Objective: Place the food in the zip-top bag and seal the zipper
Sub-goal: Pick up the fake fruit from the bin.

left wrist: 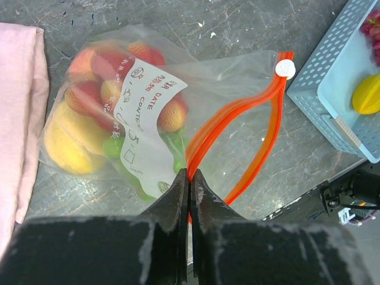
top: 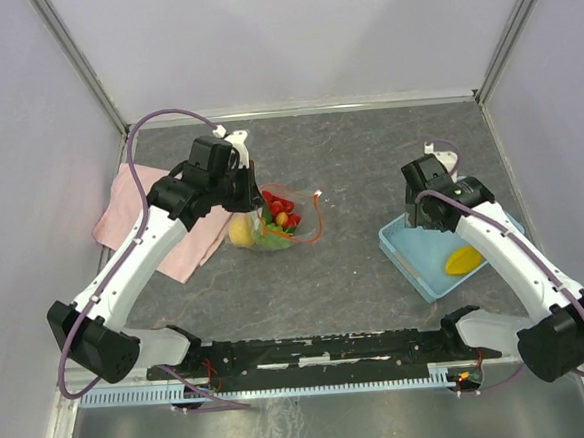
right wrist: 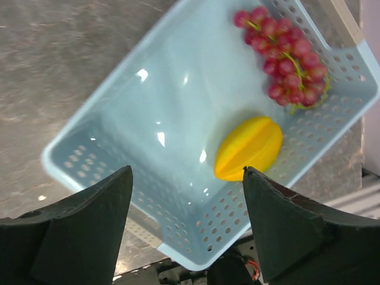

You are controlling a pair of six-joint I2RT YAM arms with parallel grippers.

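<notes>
Pincers: 2, namely left pincer (left wrist: pixel 189 178) and right pincer (right wrist: pixel 187 175).
Zip-top bag (left wrist: pixel 237 77): 1, just ahead of left pincer.
Zipper (left wrist: pixel 205 133): 1, nipped between left pincer's tips; white slider (left wrist: pixel 285 68): 1; white label (left wrist: pixel 145 113): 1.
Toy fruit inside bag (left wrist: pixel 68 148): red, orange, yellow and green pieces; exact count unreadable through crinkled plastic.
Light-blue basket (right wrist: pixel 89 154): 1, beneath right pincer, holding 2 items: yellow fruit (right wrist: pixel 248 148), 1; red grape bunch (right wrist: pixel 285 56), 1.
Pink cloth (left wrist: pixel 21 119): 1, left of left pincer.
Worktop (top: pixel 368 154): 1.
</notes>
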